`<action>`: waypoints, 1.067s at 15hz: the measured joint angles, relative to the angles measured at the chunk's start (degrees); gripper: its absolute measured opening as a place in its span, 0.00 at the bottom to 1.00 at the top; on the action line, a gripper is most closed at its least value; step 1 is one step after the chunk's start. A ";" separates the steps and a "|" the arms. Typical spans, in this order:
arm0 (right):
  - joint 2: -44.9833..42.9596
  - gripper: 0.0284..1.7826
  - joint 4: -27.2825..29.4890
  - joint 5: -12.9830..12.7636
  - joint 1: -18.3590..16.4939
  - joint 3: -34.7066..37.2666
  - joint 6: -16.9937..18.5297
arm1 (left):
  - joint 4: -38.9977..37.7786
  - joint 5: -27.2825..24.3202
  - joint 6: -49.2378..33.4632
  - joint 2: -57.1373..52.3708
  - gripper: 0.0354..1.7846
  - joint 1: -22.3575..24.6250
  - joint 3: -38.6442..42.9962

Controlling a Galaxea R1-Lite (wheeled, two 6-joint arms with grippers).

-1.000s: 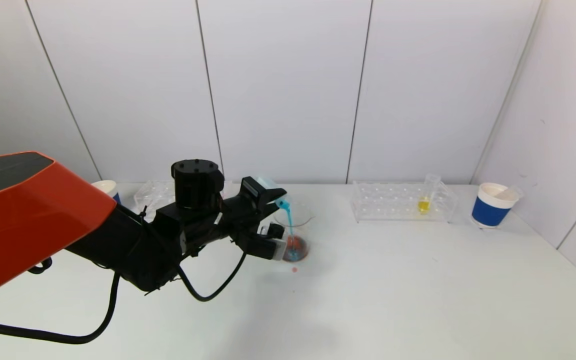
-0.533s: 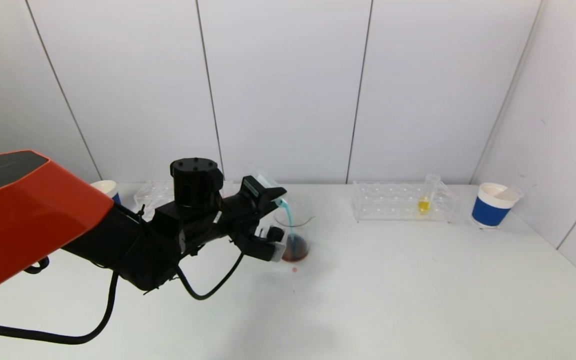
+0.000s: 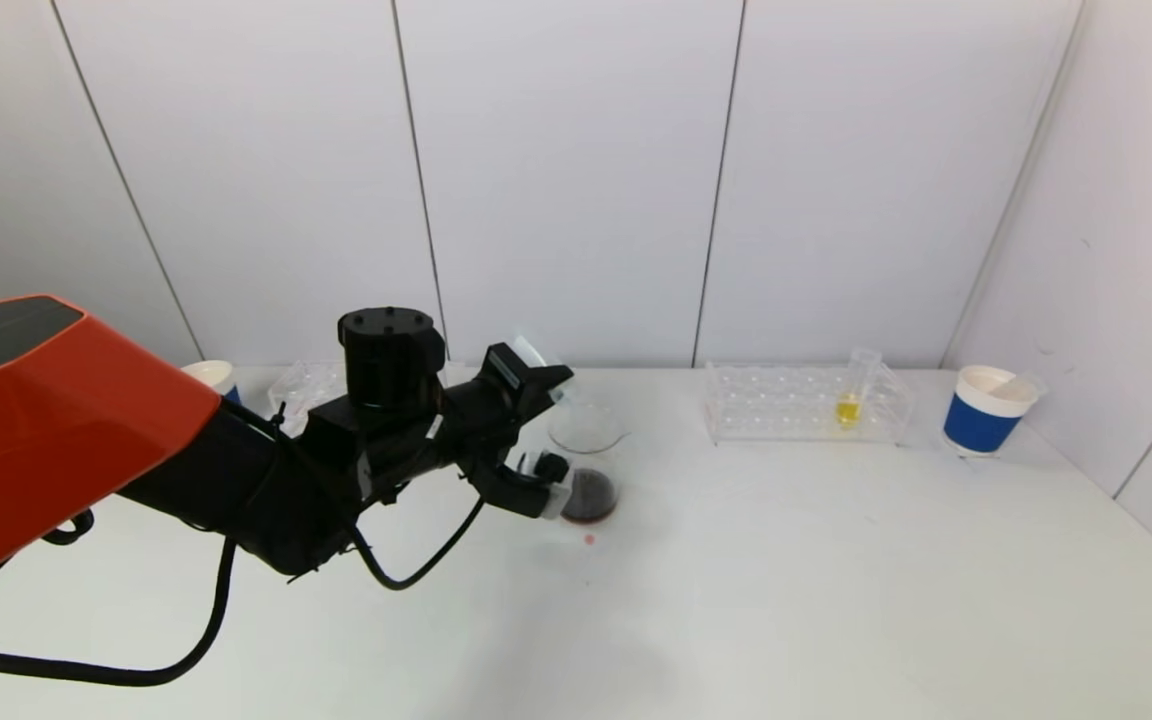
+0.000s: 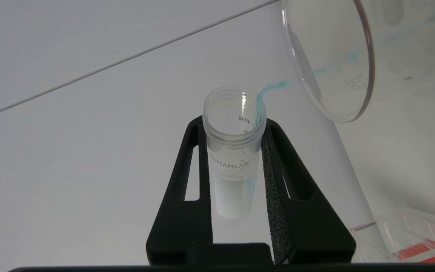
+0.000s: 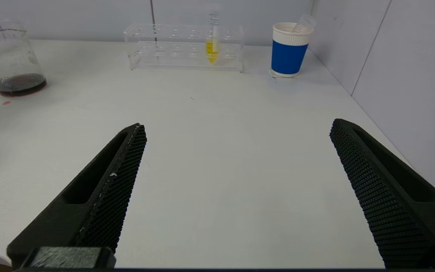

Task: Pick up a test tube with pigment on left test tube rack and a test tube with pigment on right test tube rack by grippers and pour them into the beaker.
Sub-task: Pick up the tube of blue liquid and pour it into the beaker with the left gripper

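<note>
Left end effector (image 4: 236, 151) is clamped on a nearly drained test tube (image 4: 232, 151), tipped over the beaker (image 3: 587, 460) rim; dark liquid sits in the beaker. Right end effector (image 5: 236, 181) hangs released above the worktop (image 5: 221, 151).

left claw (image 3: 536, 420) tipping tube (image 3: 534, 357), beaker (image 3: 588, 462)

Left rack (image 3: 301, 385) mostly hidden behind the arm, left cup (image 3: 214, 377) half hidden, right end effector (image 5: 236, 196) base cut off
</note>
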 joint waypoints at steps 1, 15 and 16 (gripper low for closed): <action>0.00 0.99 0.00 0.00 0.00 0.00 0.00 | 0.09 0.02 0.28 -0.02 0.22 -0.07 -0.17; 0.00 0.99 0.00 0.00 0.00 0.00 0.00 | 0.24 0.02 3.45 -0.66 0.22 -0.20 -0.33; 0.00 0.99 0.00 0.00 0.00 0.00 0.00 | 0.29 0.00 3.45 -0.77 0.22 -0.20 -0.28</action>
